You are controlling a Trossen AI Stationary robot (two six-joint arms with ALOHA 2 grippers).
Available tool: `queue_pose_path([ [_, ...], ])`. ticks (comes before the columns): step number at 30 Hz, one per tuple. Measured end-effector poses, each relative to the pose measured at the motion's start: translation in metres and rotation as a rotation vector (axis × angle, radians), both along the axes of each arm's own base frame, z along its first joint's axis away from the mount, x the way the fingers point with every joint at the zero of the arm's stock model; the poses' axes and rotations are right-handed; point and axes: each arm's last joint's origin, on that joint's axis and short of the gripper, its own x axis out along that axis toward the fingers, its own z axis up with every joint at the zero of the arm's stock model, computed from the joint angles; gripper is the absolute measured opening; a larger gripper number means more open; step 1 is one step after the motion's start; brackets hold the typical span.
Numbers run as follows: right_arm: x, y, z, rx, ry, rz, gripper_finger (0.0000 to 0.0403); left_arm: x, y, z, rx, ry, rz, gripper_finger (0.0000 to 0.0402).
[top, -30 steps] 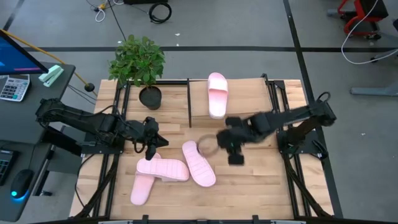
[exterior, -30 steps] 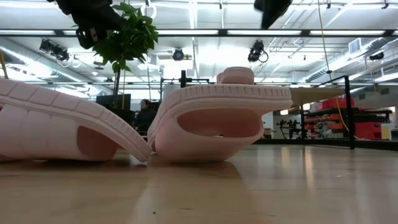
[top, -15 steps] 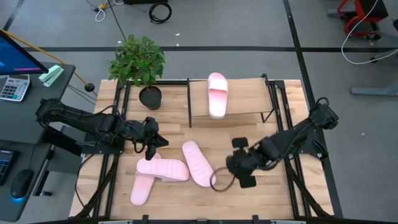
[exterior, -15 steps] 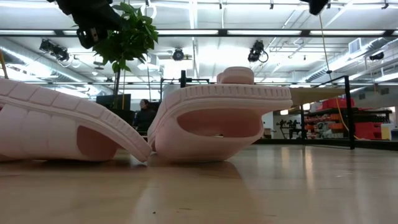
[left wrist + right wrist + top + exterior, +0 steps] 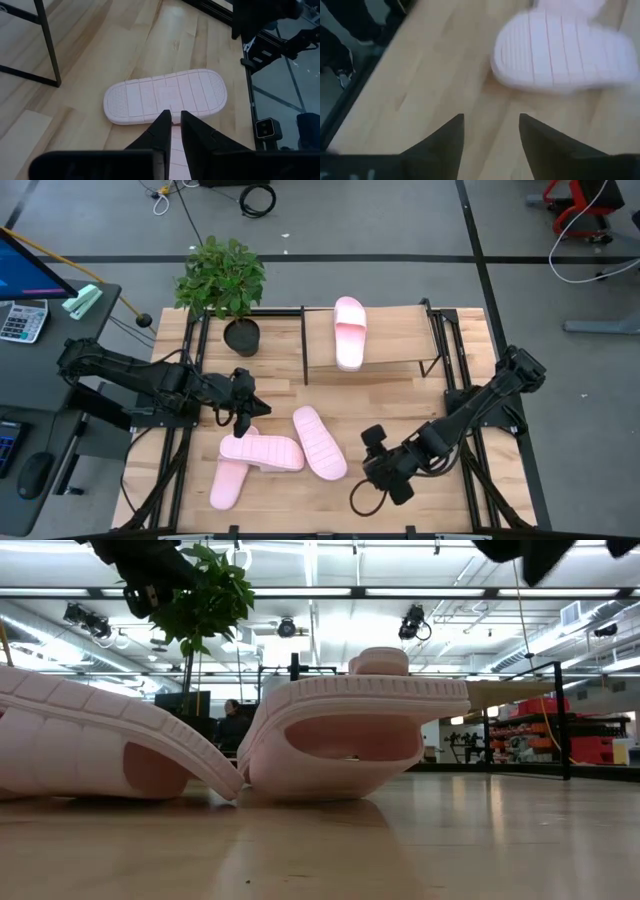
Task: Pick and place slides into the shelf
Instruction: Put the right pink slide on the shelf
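Since the earlier frame, right end effector point(image 5: 372, 483) moved away from the shelf point(image 5: 385, 345), across the counter point(image 5: 400, 410) to its near edge, and it is now low beside the slides on the counter; its fingers point(image 5: 451, 135) stand apart w/ nothing between them. Left end effector point(image 5: 243, 405) kept its place, above the nearest slides, fingers point(image 5: 162, 131) almost together; whether they hold anything, I cannot tell.

Landmark = shelf, at far side of the counter. One slide point(image 5: 349, 332) lies on the shelf board, left of its middle, toe pointing away. Three other slides are on the counter, nearer than the shelf and to its left side: one sole-up point(image 5: 319, 442), lying diagonal; one point(image 5: 262, 451) lying across; one point(image 5: 227, 482) partly under that one, closest to the counter's near edge. Potted plant point(image 5: 222, 280) stands just left of the shelf, at the far left corner.

In low view the sole-up slide point(image 5: 350, 725) leans against its neighbour point(image 5: 100, 740).
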Motion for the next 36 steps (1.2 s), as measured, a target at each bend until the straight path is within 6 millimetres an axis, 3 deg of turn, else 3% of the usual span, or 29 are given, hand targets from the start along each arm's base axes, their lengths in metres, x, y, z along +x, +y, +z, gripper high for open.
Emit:
queue_pose_path([
  [9, 0.019, 0.008, -0.025, -0.305, -0.105, 0.202, 0.0255, 0.000, 0.000, 0.000, -0.016, -0.003, 0.009, 0.0052],
  [17, 0.025, 0.018, -0.054, -0.481, -0.081, 0.277, 0.0266, 0.000, 0.000, 0.001, -0.060, -0.004, 0.036, 0.0052],
  [23, 0.029, 0.035, -0.071, -0.681, -0.164, 0.359, 0.0264, 0.000, 0.000, 0.001, -0.100, -0.002, 0.061, 0.0052],
  [36, 0.044, 0.046, -0.108, -0.683, -0.191, 0.320, 0.0263, 0.001, 0.000, 0.001, -0.130, -0.002, 0.079, 0.0049],
])
